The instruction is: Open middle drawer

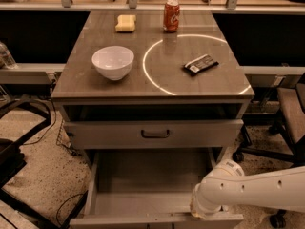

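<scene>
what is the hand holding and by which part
Cannot be told: the hand is at the front right edge of the open middle drawer, any hold hidden.

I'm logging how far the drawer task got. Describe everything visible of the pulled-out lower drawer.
The middle drawer is wide and shallow, grey-brown, with a plain grey inside. It stands pulled well out beneath the taller-fronted drawer, its low flat front at the picture's bottom edge, only the top ends of its handle in sight. The gripper is at the front's right end, behind the white arm's wrist; it touches the drawer.
</scene>
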